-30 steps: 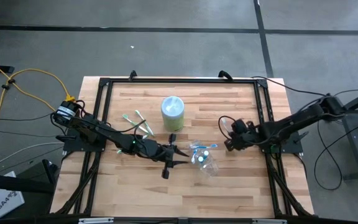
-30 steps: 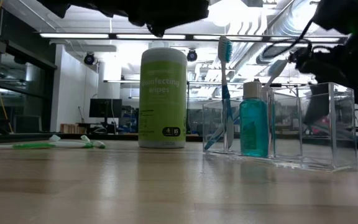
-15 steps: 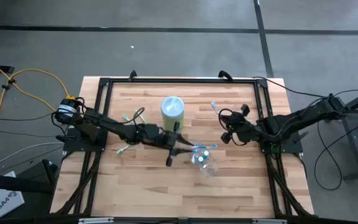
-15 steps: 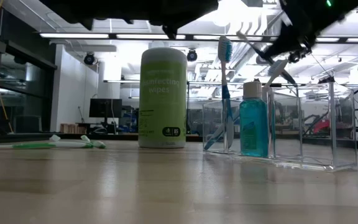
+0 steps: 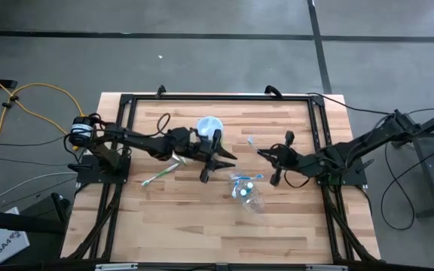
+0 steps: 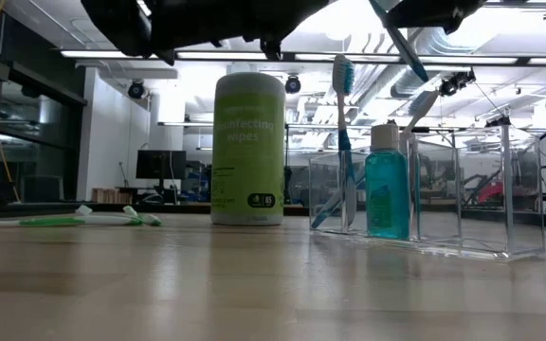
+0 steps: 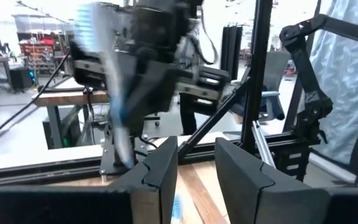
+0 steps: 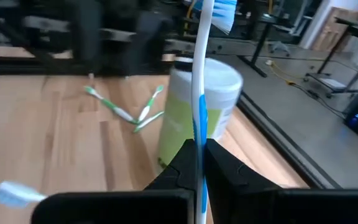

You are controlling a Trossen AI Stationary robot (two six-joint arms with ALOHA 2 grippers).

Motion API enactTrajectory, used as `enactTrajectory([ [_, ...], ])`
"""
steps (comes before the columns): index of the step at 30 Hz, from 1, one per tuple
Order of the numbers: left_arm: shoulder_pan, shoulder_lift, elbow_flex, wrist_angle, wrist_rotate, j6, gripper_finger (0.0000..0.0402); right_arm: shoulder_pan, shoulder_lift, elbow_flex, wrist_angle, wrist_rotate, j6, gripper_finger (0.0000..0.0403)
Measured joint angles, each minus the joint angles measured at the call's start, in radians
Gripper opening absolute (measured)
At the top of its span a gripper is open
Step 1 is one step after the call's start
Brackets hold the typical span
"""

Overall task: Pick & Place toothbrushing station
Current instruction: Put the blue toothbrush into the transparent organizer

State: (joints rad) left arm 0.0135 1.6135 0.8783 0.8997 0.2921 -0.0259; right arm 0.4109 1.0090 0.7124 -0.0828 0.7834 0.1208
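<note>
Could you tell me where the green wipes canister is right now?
In the high view the wipes canister stands upright mid-table, under the left gripper, with green-white toothbrushes lying to its left.

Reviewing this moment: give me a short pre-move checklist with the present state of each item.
1. Right gripper fingers shut on blue-white toothbrush: ok.
2. Held brush over clear container: not ok, it hangs beside it in the high view.
3. Container upright, free compartment showing: ok.
4. Left gripper fingers apart, nothing between them: ok.
5. Green-white toothbrushes put away: not ok, lying on table.
</note>
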Motion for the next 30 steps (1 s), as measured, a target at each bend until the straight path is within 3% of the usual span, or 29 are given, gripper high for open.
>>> enactTrajectory([
  [16,0.01,0.0,0.034,-0.005,0.035,-0.005,0.0103,0.047,0.179,0.0,0.299,-0.03,-0.153,0.0003],
  [30,0.002,0.0,0.053,-0.005,0.051,-0.013,0.0103,0.045,0.212,0.0,0.37,-0.069,-0.171,0.0003],
])
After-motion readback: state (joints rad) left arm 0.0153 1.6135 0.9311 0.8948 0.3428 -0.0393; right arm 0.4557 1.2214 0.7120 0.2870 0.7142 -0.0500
